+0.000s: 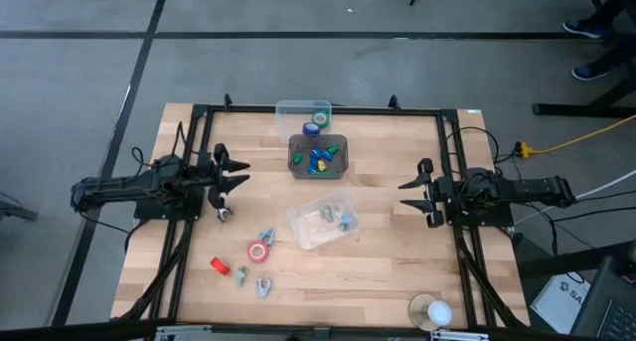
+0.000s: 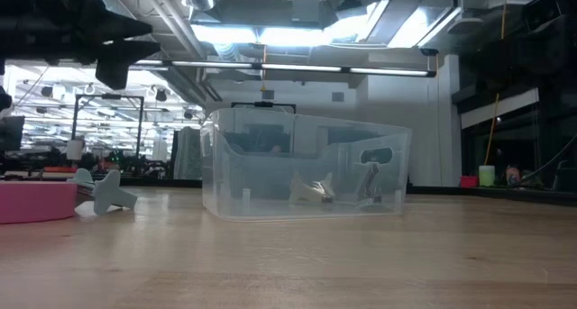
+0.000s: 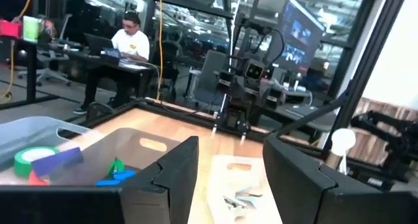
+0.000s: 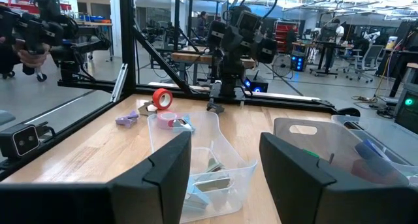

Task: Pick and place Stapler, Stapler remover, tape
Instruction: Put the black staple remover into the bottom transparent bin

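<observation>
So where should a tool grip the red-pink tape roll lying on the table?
The red-pink tape roll lies flat with its hole facing up, so come straight down from above, probably one finger in the hole and one outside the rim. The left tool is nearer.

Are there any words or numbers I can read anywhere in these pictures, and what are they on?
"SA": dark letters on a white box on the floor past the wooden table, cut off at the picture's edge.
The glowing screens in the room behind: too blurred to read.
Nothing on the table shows readable writing.

Red-pink tape roll flat on table, grey staple removers beside — green roll in bin
</observation>
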